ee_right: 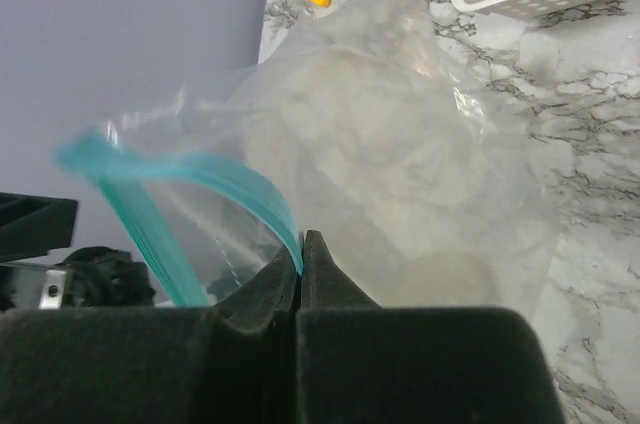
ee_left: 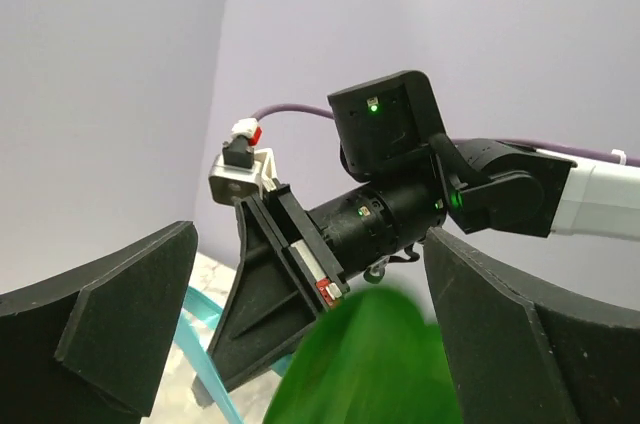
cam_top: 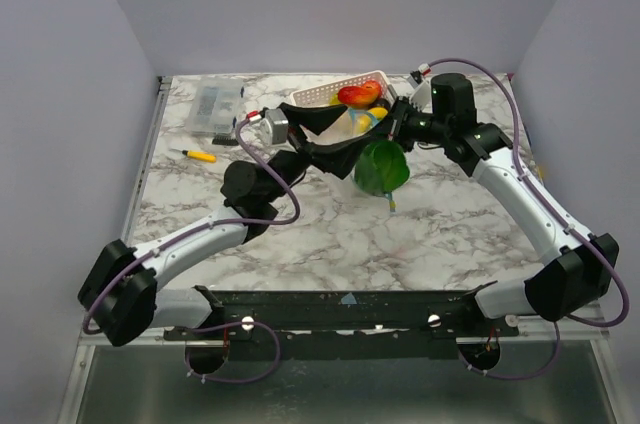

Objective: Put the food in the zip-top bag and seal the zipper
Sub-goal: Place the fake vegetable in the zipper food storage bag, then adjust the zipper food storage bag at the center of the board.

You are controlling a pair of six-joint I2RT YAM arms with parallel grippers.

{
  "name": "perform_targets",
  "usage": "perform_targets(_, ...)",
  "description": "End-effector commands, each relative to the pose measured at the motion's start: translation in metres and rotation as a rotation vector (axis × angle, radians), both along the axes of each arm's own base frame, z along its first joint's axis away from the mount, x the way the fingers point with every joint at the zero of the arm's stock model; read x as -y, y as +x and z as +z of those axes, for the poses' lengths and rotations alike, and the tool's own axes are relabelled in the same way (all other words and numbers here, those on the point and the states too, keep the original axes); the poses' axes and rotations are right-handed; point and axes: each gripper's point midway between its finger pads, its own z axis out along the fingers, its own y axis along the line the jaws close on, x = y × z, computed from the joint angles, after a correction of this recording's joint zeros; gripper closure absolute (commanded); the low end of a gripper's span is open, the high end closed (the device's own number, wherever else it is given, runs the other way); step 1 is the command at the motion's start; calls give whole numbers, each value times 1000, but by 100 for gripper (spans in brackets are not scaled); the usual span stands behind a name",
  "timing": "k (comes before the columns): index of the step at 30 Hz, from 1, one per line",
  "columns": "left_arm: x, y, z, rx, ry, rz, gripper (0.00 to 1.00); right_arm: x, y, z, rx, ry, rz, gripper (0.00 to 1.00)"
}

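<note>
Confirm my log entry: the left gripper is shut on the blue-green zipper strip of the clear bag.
Wrong arm. It is the right gripper that is shut on the blue-green zipper strip of the clear bag. The right wrist view shows its two fingers closed together on the strip.

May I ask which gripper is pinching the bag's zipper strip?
The right gripper: its fingers are shut on the blue-green zipper, whereas the left gripper stands wide open.
</note>
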Motion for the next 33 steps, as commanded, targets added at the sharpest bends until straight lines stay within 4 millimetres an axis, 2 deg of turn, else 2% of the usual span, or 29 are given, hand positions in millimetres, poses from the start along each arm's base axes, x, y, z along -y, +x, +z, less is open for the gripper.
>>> perform_targets(1, -15, 15, -40, -199, 197, 123, 2, 0, 1, -5, 2, -12, 18, 99)
perform_targets(5, -32, 23, -62, -325, 316, 217, 3, -1, 0, -8, -6, -13, 23, 99)
perform_targets(9, -48, 30, -86, -477, 416, 307, 14, -2, 0, -8, -11, -10, 33, 99)
perform_targets(14, -41, 28, -100, -498, 448, 273, 38, -3, -1, -9, -13, -7, 37, 99)
perform_targets(17, -31, 23, -100, -494, 434, 208, 63, -2, -3, -8, -10, -5, 39, 99)
perform_targets(18, -26, 19, -100, -490, 429, 173, 64, -2, -3, -7, -10, -3, 41, 99)
perform_targets(19, -22, 16, -100, -490, 422, 146, 60, -3, -4, -6, -10, 0, 47, 99)
perform_targets(21, -17, 13, -99, -492, 401, 111, 40, -3, -5, -6, -10, 3, 53, 100)
perform_targets(24, -13, 12, -96, -481, 383, 102, 32, -3, -7, -4, -7, 8, 58, 99)
perform_targets(26, -12, 17, -97, -492, 376, 127, 35, -3, -9, -1, -1, 15, 60, 99)
perform_targets(28, -10, 27, -104, -527, 380, 161, 46, -4, -9, 1, 4, 24, 61, 99)
perform_targets(33, -2, 39, -113, -563, 396, 183, 51, -3, -10, 3, 8, 26, 60, 99)
